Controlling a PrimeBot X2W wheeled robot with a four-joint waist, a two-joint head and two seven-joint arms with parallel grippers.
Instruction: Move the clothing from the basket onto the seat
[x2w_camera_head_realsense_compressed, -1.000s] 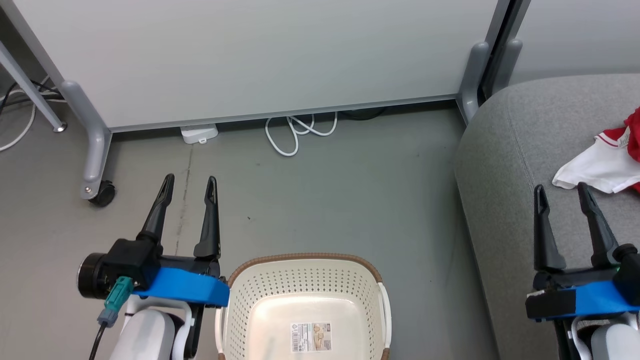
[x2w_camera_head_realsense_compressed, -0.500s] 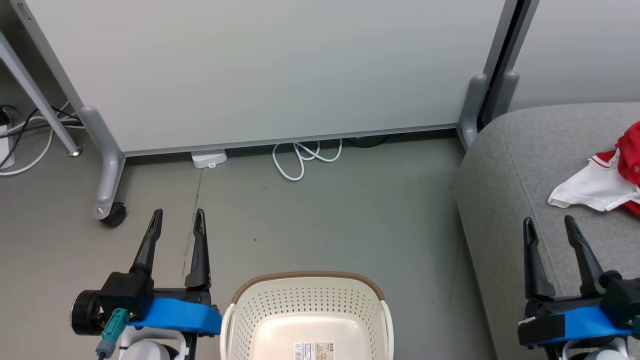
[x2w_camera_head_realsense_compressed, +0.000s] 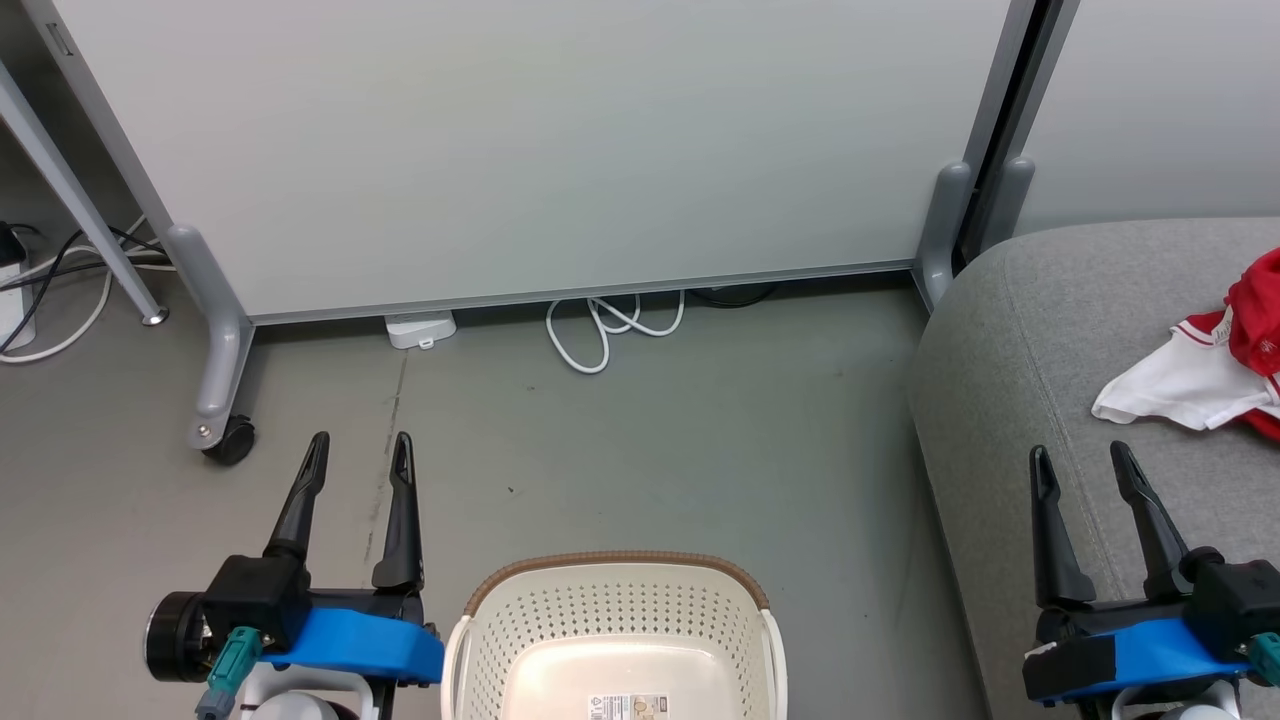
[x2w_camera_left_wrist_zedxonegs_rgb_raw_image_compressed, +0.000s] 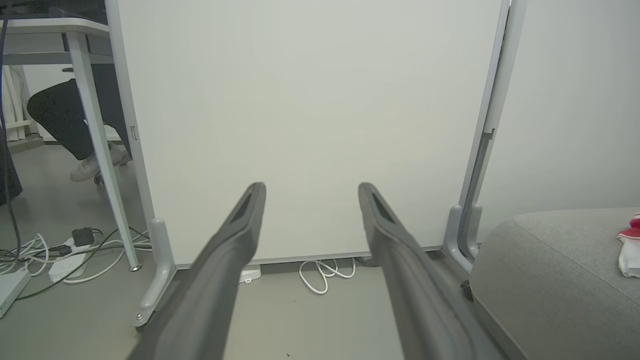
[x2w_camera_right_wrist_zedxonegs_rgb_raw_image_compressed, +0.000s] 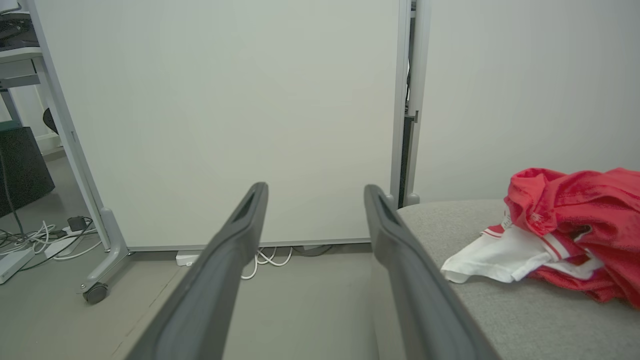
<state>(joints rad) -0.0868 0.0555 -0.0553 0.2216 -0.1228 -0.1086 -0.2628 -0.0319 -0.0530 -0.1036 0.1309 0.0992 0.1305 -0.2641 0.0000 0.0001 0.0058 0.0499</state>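
The left fingers (x2w_camera_head_realsense_compressed: 401, 455) were spread wide with nothing between them, and so were the right fingers (x2w_camera_head_realsense_compressed: 1042, 478). A big white board (x2w_camera_head_realsense_compressed: 560, 140) stood ahead of both pairs and shut off the way forward. At its foot, ahead of the left fingers and a bit to their right, lay a looped white cable (x2w_camera_head_realsense_compressed: 598, 335). The board's black wheel (x2w_camera_head_realsense_compressed: 230, 440) stood just left of the left fingers. Further left was a thin metal leg (x2w_camera_left_wrist_zedxonegs_rgb_raw_image_compressed: 103, 150), with a person's shoe (x2w_camera_left_wrist_zedxonegs_rgb_raw_image_compressed: 87, 167) behind it.

The basket (x2w_camera_head_realsense_compressed: 615, 562) sat on the floor (x2w_camera_head_realsense_compressed: 720, 450) just right of the left fingers, behind their tips. The clothes (x2w_camera_head_realsense_compressed: 1195, 390) lay in a heap on the grey seat (x2w_camera_head_realsense_compressed: 1000, 340), ahead of the right fingers and to their right, not touching them.

Since a second ago the head camera had moved, so the basket showed lower in the picture. Both pairs of fingers stayed spread, and the clothes stayed on the seat.

Bare floor lay open between the two pairs of fingers, from the basket's rim up to the board. The seat's rounded edge ran just left of the right fingers.
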